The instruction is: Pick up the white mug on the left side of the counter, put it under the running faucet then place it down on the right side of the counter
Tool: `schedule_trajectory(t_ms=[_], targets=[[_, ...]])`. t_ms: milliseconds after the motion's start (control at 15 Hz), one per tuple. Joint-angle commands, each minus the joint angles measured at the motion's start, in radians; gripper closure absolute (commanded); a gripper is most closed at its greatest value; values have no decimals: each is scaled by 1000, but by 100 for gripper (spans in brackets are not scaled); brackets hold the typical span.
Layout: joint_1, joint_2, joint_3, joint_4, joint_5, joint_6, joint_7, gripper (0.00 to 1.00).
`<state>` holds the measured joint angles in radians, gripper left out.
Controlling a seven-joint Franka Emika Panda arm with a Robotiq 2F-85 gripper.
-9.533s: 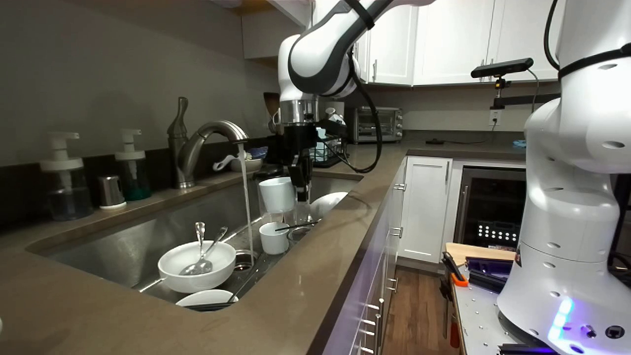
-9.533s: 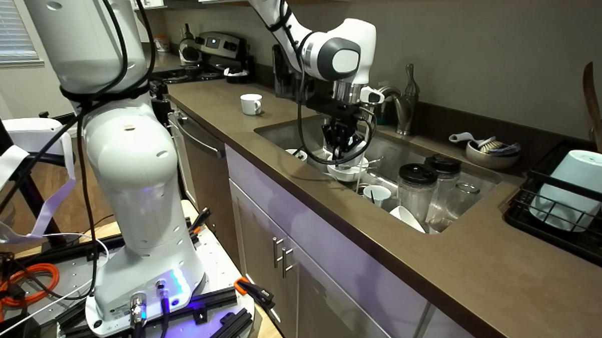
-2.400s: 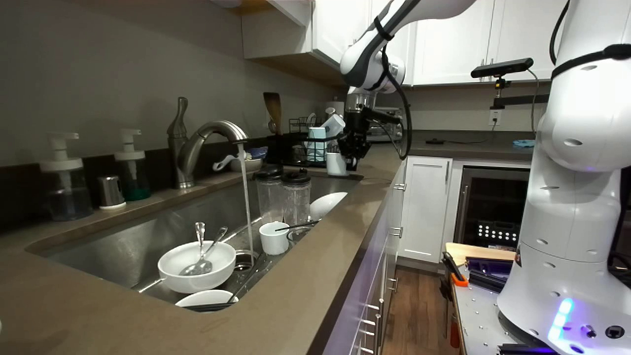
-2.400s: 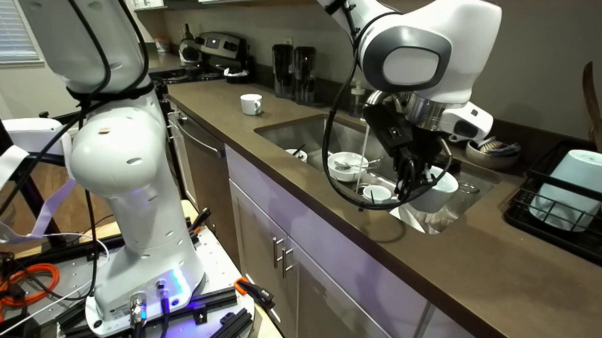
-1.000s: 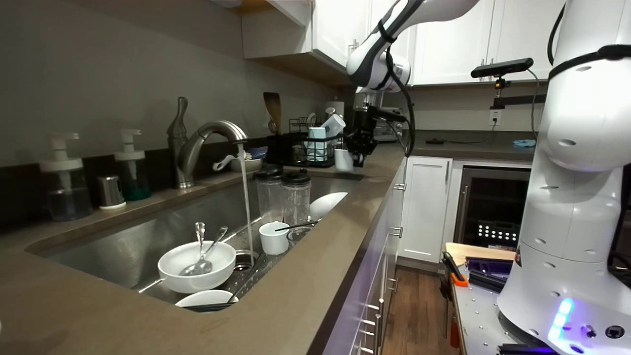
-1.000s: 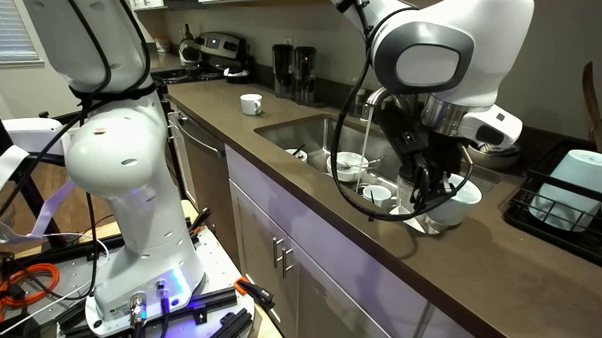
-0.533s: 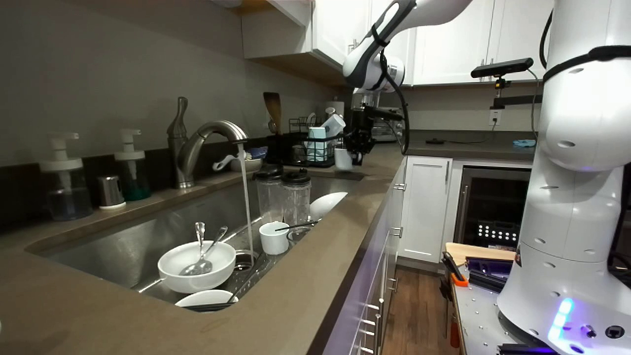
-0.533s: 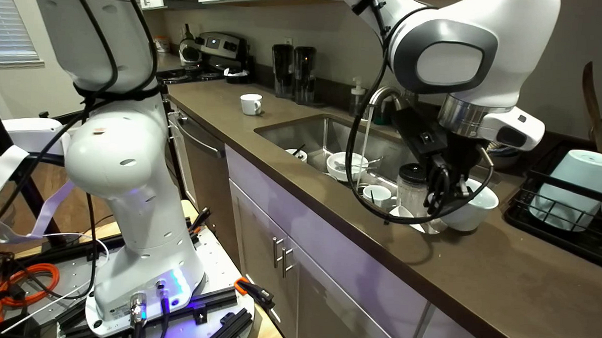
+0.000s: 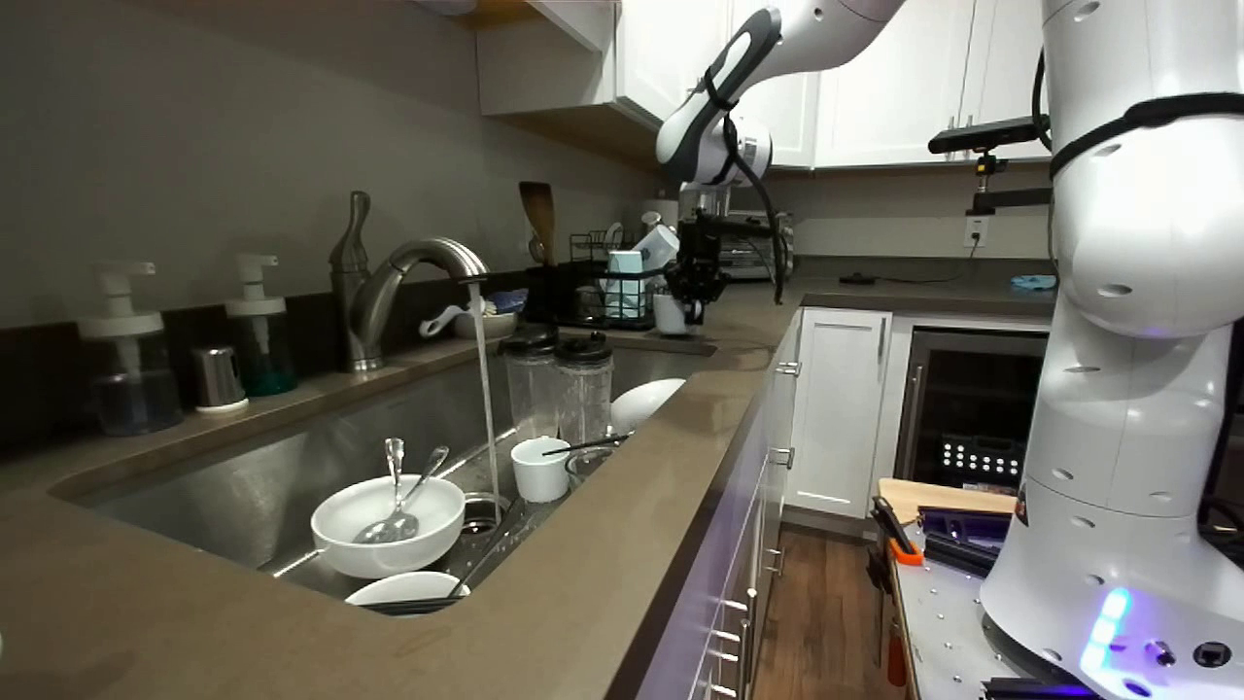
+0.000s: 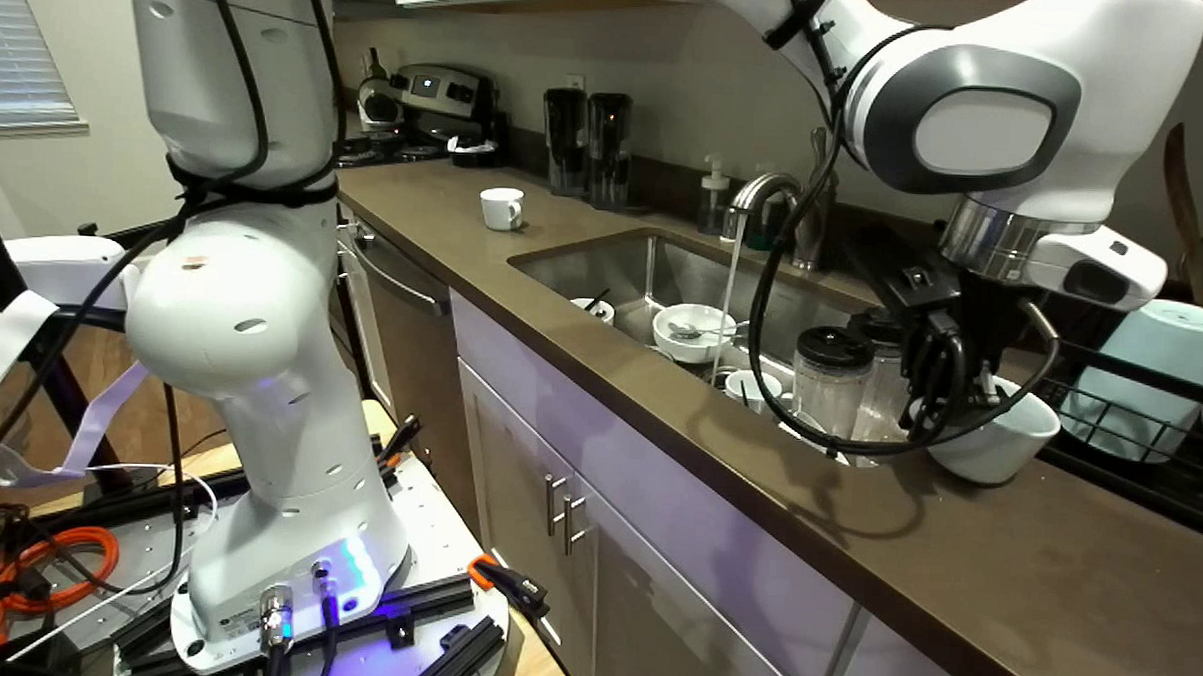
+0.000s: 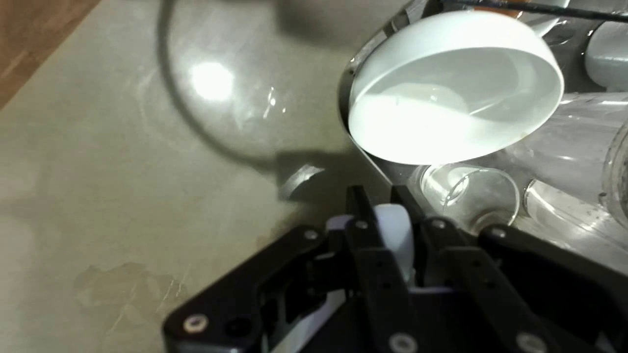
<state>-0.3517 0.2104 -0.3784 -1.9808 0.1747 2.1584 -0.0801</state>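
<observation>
In the wrist view, the gripper (image 11: pixel 381 197) mostly hides the white mug (image 10: pixel 1008 447) whose handle (image 11: pixel 395 234) it clasps.

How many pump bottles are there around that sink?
2. In an exterior view, both stand on the counter by the wall: the greenish pump bottle nearer the faucet, the other pump bottle farther from it. Others could be hidden.

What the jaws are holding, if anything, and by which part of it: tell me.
The white mug, held by its handle, which the wrist view shows between the jaws.
</observation>
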Motion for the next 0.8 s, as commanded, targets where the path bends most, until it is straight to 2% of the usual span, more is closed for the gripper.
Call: schedule_trajectory(t_ms=[0,333,400,533,667,733], targets=[[-37,55,17,85,30,-44,31,96],[-65,100,17,136,51,-49,48,96],[-70,107,17,144,50,-48,52,93],[-75,112,17,151,45,-50,66,96],[-76,110,16,147,39,-48,77,79],[-76,110,15,144,36,-46,82,74]])
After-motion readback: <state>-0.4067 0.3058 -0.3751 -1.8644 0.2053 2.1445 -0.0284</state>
